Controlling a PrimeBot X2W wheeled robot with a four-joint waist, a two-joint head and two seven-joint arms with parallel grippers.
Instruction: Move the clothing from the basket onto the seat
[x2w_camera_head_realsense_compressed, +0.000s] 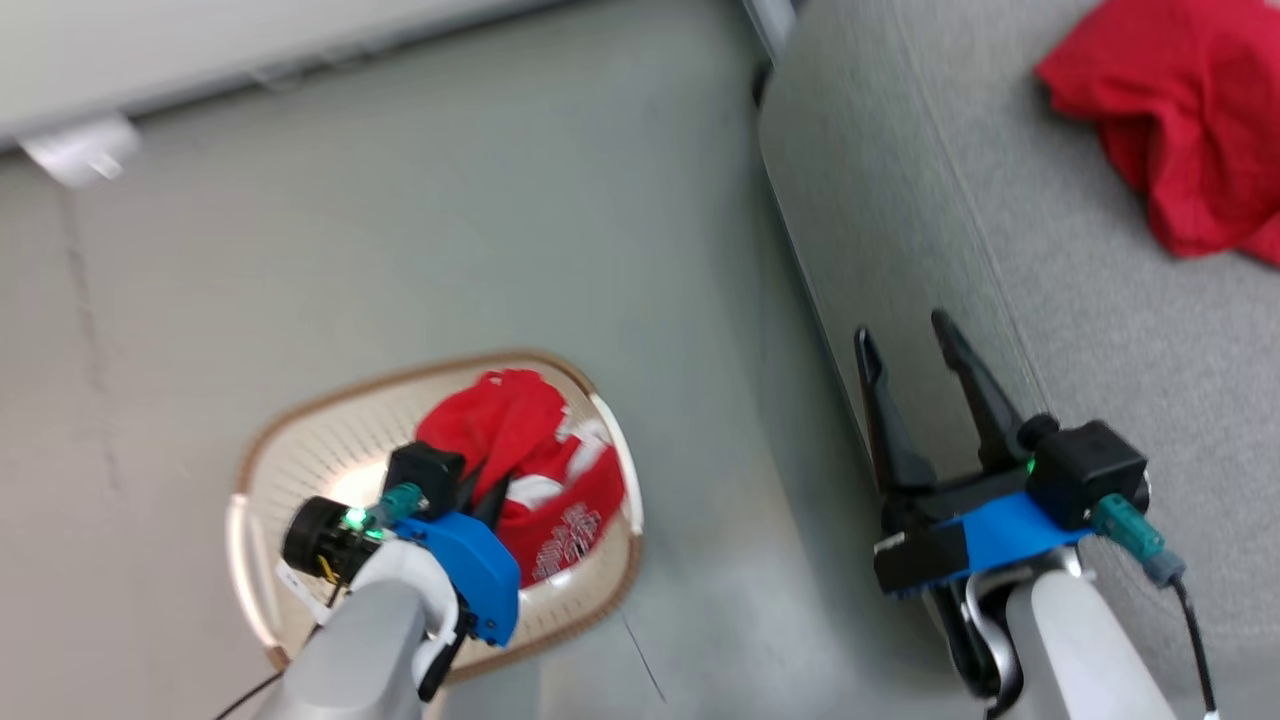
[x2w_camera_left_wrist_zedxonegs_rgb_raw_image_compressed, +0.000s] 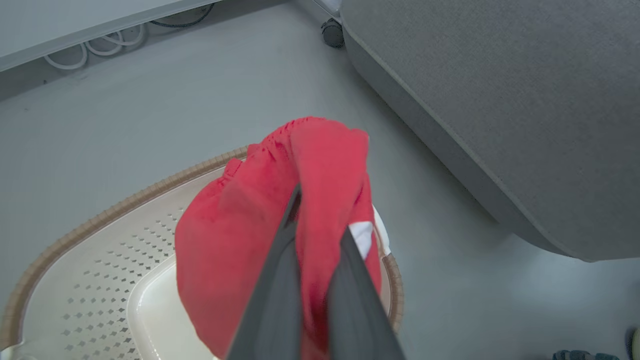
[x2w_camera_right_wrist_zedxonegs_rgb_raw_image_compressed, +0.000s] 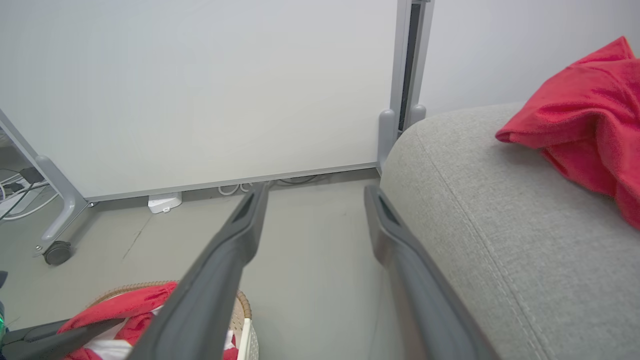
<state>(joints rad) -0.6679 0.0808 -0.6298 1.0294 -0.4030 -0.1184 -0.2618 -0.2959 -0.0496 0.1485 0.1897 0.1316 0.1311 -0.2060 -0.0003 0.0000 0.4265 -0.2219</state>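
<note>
The left claw (x2w_camera_left_wrist_zedxonegs_rgb_raw_image_compressed: 320, 212) pinches the red garment (x2w_camera_left_wrist_zedxonegs_rgb_raw_image_compressed: 230, 235) over the basket (x2w_camera_left_wrist_zedxonegs_rgb_raw_image_compressed: 100, 220) — best lift it clear, then swing right to the seat (x2w_camera_head_realsense_compressed: 1000, 250); the right claw (x2w_camera_head_realsense_compressed: 900, 328) stands wide, empty.

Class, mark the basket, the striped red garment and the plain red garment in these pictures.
basket (x2w_camera_head_realsense_compressed: 320, 440): head view, perforated inner wall.
striped red garment (x2w_camera_head_realsense_compressed: 520, 430): head view, upper red fold.
plain red garment (x2w_camera_head_realsense_compressed: 1190, 110): head view, middle of the heap.

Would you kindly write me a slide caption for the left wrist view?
Left tool grips a red garment over the basket, with the seat beside it.
</note>
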